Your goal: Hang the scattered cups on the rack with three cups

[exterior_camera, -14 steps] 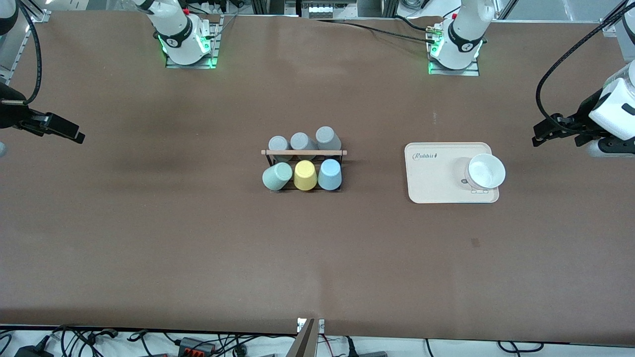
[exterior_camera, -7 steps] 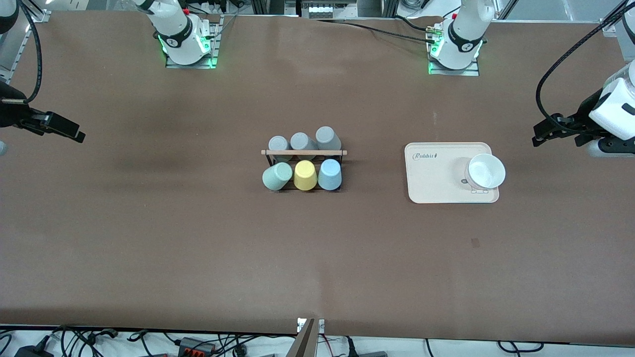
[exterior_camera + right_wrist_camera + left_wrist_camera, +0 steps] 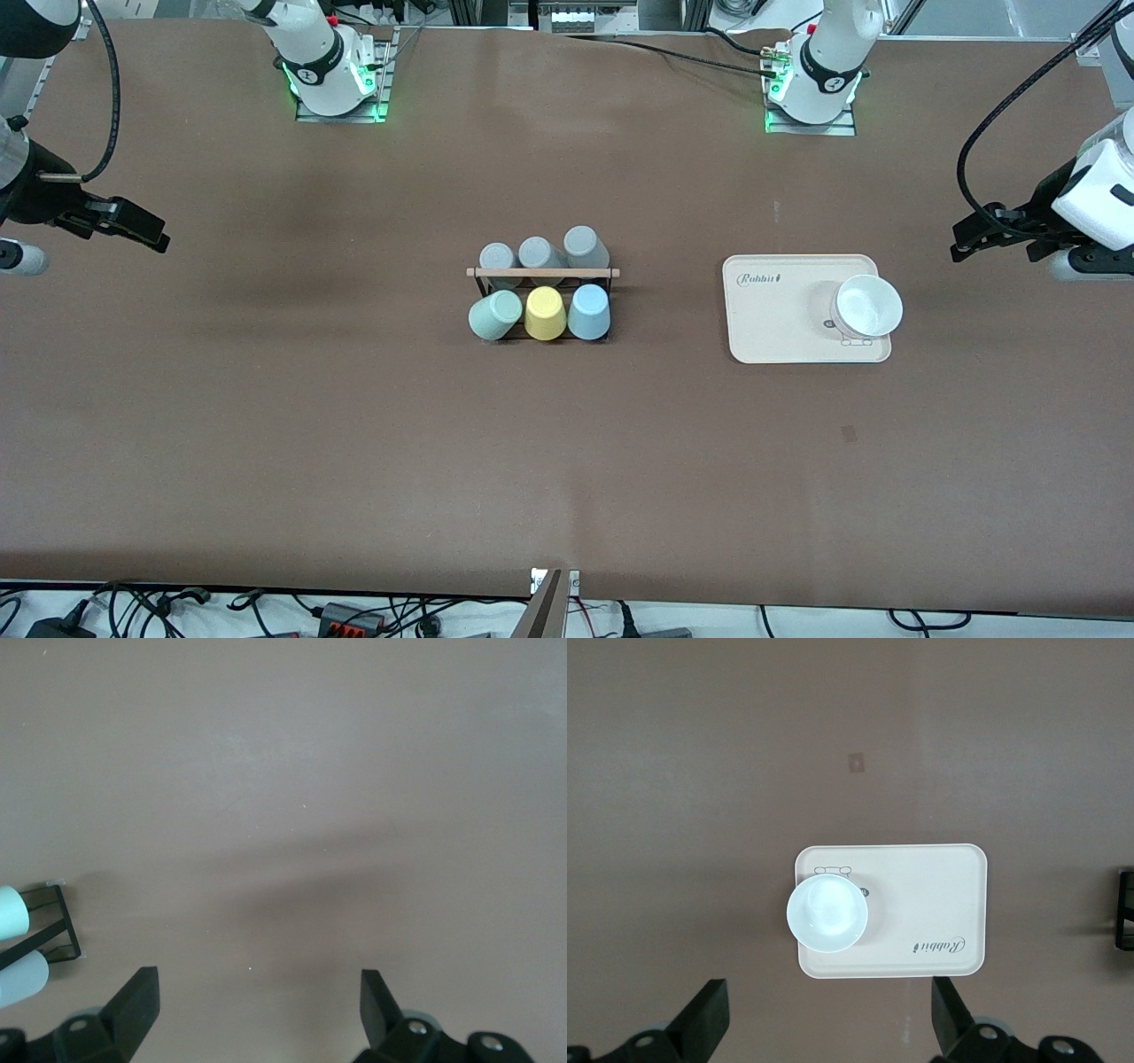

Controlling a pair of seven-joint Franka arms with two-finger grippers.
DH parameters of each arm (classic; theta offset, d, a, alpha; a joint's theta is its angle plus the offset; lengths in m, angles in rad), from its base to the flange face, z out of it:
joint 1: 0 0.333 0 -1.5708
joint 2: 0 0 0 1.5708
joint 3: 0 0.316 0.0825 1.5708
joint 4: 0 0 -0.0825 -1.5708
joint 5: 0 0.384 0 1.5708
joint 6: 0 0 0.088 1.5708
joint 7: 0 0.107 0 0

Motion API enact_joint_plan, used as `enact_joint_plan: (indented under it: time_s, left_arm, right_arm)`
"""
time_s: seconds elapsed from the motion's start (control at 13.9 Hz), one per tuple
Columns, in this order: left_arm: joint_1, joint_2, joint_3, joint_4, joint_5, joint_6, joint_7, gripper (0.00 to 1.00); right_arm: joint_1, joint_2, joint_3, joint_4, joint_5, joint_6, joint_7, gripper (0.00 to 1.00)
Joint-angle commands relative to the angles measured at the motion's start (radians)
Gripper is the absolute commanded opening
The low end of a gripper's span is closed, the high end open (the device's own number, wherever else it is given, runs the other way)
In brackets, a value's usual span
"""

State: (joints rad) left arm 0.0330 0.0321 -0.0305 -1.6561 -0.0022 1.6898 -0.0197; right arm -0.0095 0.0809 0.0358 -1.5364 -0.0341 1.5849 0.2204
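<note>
The black wire rack (image 3: 542,273) with a wooden rod stands mid-table. Its nearer row holds the sage green cup (image 3: 494,315), a yellow cup (image 3: 545,313) and the light blue cup (image 3: 588,312), all bottom-up. The green one leans toward the right arm's end. Three grey cups (image 3: 540,253) fill the farther row. My right gripper (image 3: 158,239) is open and empty over bare table at its end. In its wrist view (image 3: 257,997) a corner of the rack (image 3: 64,921) and the green cup (image 3: 11,911) show. My left gripper (image 3: 961,245) is open and empty at its end (image 3: 828,1028).
A cream tray (image 3: 780,310) with a white bowl (image 3: 868,306) on it lies between the rack and the left gripper. Both also show in the left wrist view, the tray (image 3: 939,904) and the bowl (image 3: 827,912). Brown table surrounds everything.
The right arm has shifted slightly, its gripper moving a little toward the rack. The left arm, the cups and the rack have not moved.
</note>
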Motion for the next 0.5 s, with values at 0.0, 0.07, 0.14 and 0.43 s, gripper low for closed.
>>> enact_joint_plan:
  time_s: [0.0, 0.07, 0.14, 0.43]
  left_arm:
    - [0.007, -0.028, -0.008, -0.027, 0.016, 0.014, 0.017, 1.00]
    - [0.007, -0.028, -0.008, -0.028, 0.016, 0.014, 0.017, 1.00]
    - [0.007, -0.028, -0.008, -0.027, 0.016, 0.014, 0.017, 1.00]
    - [0.007, -0.028, -0.008, -0.027, 0.016, 0.014, 0.017, 1.00]
  right_arm:
    - [-0.032, -0.026, -0.010, -0.030, 0.022, 0.018, -0.001, 1.00]
    - [-0.041, -0.026, -0.010, -0.031, 0.022, 0.015, -0.001, 1.00]
    - [-0.041, -0.026, -0.010, -0.030, 0.022, 0.010, -0.003, 1.00]
    - [-0.041, -0.015, -0.008, -0.015, 0.013, 0.010, -0.004, 1.00]
